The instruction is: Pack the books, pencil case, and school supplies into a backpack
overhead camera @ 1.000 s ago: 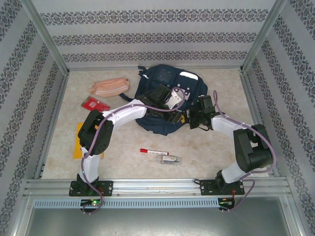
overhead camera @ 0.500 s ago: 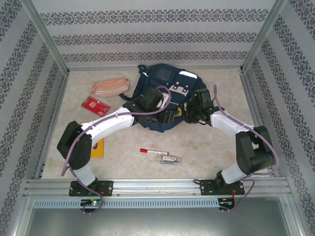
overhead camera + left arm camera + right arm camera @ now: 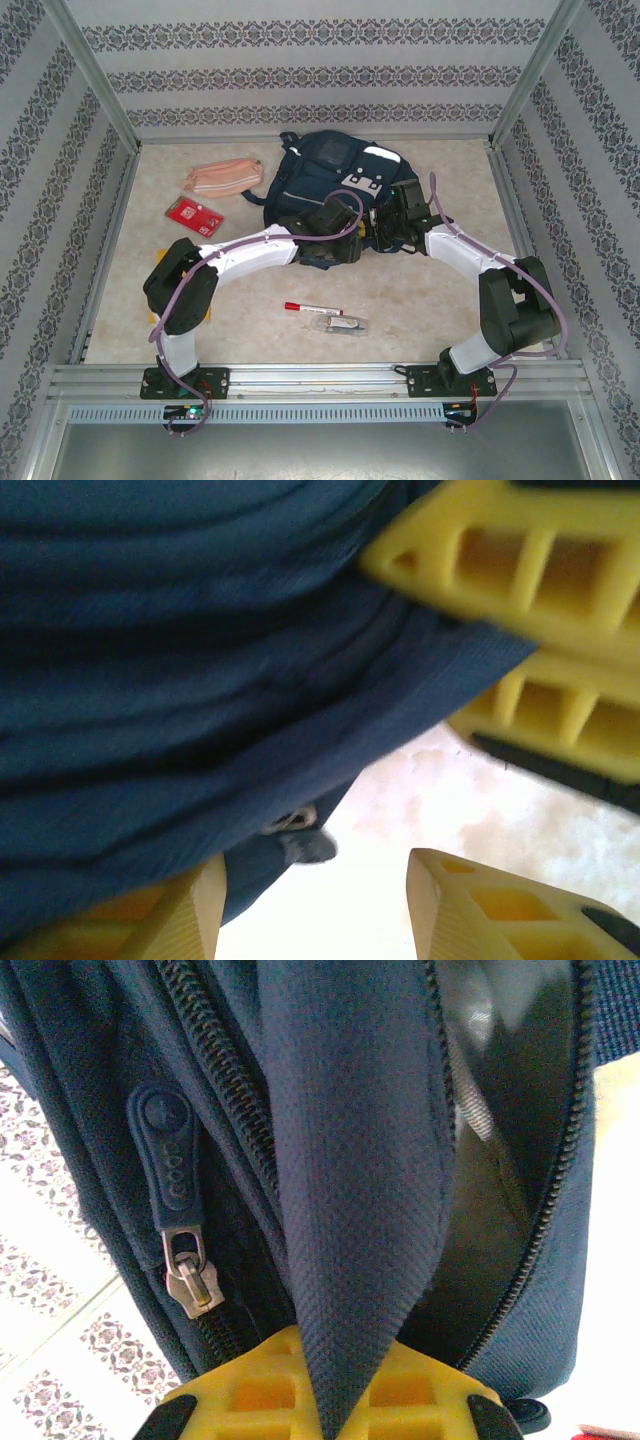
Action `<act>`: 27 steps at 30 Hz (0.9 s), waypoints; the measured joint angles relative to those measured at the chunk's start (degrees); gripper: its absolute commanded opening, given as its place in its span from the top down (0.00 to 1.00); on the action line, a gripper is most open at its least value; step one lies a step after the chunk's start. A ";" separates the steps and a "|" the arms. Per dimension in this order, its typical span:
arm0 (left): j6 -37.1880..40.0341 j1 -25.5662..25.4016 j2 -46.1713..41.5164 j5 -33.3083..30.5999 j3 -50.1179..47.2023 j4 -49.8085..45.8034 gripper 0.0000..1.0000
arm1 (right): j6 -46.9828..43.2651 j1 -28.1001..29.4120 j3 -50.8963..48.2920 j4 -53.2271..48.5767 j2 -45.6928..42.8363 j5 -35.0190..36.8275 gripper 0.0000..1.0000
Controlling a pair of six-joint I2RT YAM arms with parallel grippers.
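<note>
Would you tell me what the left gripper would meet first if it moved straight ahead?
Probably the navy fabric of the backpack, close ahead of the left gripper; depth is unclear.

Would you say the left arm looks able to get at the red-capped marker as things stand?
Probably yes: the marker lies uncovered on open table, just nearer than the backpack, where the left arm's fingers stand apart. Only a wrapped item lies beside it.

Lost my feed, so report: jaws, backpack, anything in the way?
Right jaws shut on backpack flap, zip open. Left jaws open at its near edge. Pencil case, marker not yet packed.
</note>
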 measured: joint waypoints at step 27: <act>0.46 -2.56 -3.52 -5.53 -6.88 3.08 1.00 | -10.84 -3.48 -0.11 -4.59 -1.05 -2.69 1.00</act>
